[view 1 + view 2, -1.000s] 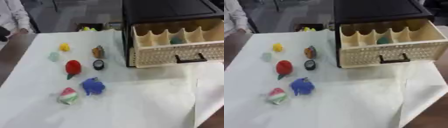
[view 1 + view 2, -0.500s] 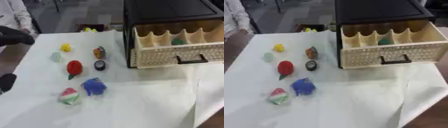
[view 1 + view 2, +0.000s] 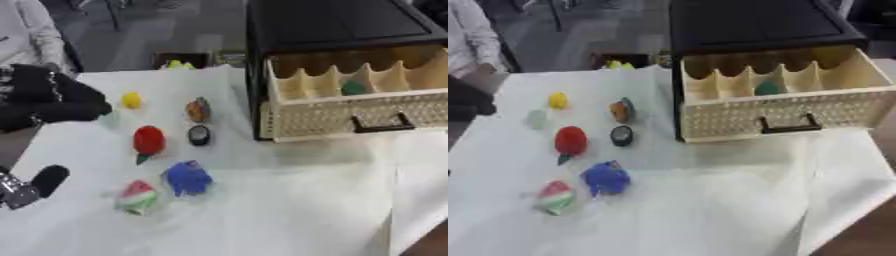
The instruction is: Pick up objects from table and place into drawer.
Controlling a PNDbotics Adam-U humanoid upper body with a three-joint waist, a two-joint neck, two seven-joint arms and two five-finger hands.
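Observation:
Several small objects lie on the white cloth left of the drawer: a yellow one [image 3: 131, 100], an orange multicoloured one [image 3: 199, 110], a red one with a green tip [image 3: 149, 140], a black round one [image 3: 199, 135], a blue one [image 3: 186, 178] and a red-white-green one [image 3: 137, 196]. A pale green piece [image 3: 536, 118] lies by the yellow one. The cream drawer [image 3: 350, 117] stands pulled out of its black cabinet [image 3: 332, 25], with a green thing [image 3: 353, 88] in one compartment. My left hand [image 3: 44, 100] hangs at the left edge, open and holding nothing, its thumb [image 3: 44, 181] lower down.
A person in white sits at the far left corner [image 3: 26, 35], touching nothing. A dark box with yellow-green things [image 3: 179, 64] sits beyond the table. The cloth [image 3: 289, 210] is creased at the right, and bare brown table shows at the lower right corner [image 3: 868, 235].
My left hand has come in from the left edge and now reaches near the yellow and pale green pieces. The objects and the drawer have not moved.

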